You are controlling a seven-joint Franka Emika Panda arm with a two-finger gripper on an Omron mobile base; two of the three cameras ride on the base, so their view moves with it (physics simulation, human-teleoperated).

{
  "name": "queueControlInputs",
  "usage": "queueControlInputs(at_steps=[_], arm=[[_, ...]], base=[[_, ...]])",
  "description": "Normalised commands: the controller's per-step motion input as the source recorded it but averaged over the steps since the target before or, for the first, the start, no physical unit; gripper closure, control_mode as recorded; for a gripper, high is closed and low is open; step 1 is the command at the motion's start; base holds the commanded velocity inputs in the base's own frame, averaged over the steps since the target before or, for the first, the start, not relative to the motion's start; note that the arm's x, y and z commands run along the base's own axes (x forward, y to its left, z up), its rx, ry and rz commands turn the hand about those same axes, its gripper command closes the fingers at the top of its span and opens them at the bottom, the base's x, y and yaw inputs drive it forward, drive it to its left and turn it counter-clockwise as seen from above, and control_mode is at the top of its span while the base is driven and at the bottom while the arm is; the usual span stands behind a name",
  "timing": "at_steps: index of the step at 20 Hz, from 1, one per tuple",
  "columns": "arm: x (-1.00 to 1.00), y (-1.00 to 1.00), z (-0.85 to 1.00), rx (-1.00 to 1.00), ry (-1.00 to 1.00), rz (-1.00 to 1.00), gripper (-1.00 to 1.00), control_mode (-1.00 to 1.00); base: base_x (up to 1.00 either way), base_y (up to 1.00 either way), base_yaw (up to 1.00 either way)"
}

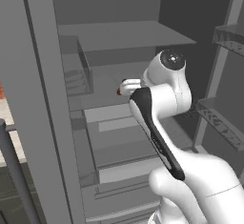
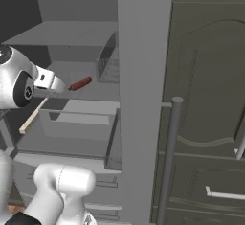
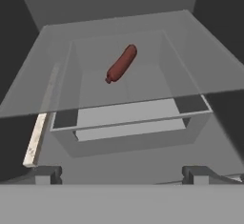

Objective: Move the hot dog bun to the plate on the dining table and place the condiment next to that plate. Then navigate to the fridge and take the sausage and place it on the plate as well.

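The fridge [image 1: 40, 99] stands open in front of me. The sausage [image 3: 121, 64], a reddish-brown link, lies slantwise on a glass shelf [image 3: 200, 70] inside it, above a clear drawer [image 3: 128, 123]. From the right base view the sausage [image 2: 80, 84] rests just beyond my hand. My gripper [image 3: 122, 175] is open and empty, its fingertips [image 3: 45, 173] short of the shelf's front edge, level with the sausage and apart from it. In the left base view only the sausage's red end [image 1: 118, 91] peeks past the wrist. The hot dog bun, plate, condiment and dining table are out of view.
A clear bin [image 2: 109, 66] sits on the inside of the open fridge door. A pale wooden strip [image 3: 35, 139] runs along the drawer's left side. Door racks [image 1: 221, 120] hang on the right, the fridge door edge [image 2: 141, 99] stands close by, with a dark cabinet [image 2: 210, 123] beyond.
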Motion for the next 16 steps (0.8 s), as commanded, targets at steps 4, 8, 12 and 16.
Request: queueControlInputs(at_steps=[4, 8, 12, 16], arm=[[0.76, 0.0, -0.04, -0.01, 0.0, -0.06, -1.0, -1.0], [0.68, 0.0, -0.18, -0.03, 0.0, -0.06, -1.0, -1.0], [0.69, 0.0, -0.34, -0.05, 0.0, -0.05, -1.0, -1.0], [0.63, 0.0, -0.45, -0.04, 0.0, -0.05, -1.0, -1.0]], base=[[0.0, 0.0, 0.0], [0.0, 0.0, 0.0], [0.0, 0.0, 0.0], [0.0, 0.0, 0.0]])
